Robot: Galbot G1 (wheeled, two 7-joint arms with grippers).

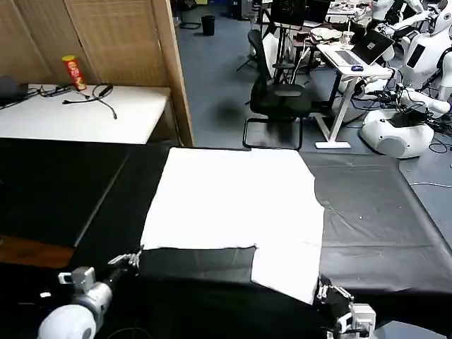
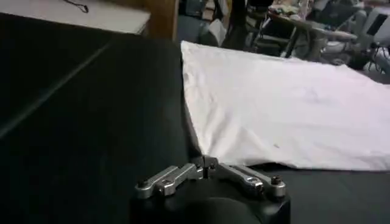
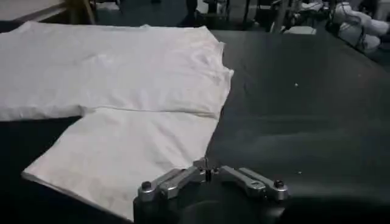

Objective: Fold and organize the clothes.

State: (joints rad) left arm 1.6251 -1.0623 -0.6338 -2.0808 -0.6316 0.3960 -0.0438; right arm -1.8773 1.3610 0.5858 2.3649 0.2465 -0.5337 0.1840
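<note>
A white T-shirt (image 1: 233, 198) lies flat, plain side up, on the black tablecloth (image 1: 381, 212). A narrower flap reaches toward me on its right. At the shirt's near-left corner, my left gripper (image 1: 135, 256) is shut with its tips pinched on the hem. The left wrist view has that gripper (image 2: 206, 164) right against the T-shirt (image 2: 286, 109). My right gripper (image 1: 323, 286) is shut on the flap's right edge, close to its near corner. In the right wrist view the right gripper (image 3: 206, 167) meets the edge of the T-shirt (image 3: 122, 79).
A white side table (image 1: 78, 116) at the back left carries a red can (image 1: 73, 72) and cables. Beyond the far edge stand a wooden screen (image 1: 120, 42), a black office chair (image 1: 279, 95) and other robots (image 1: 399, 127). Bare tablecloth lies to either side of the shirt.
</note>
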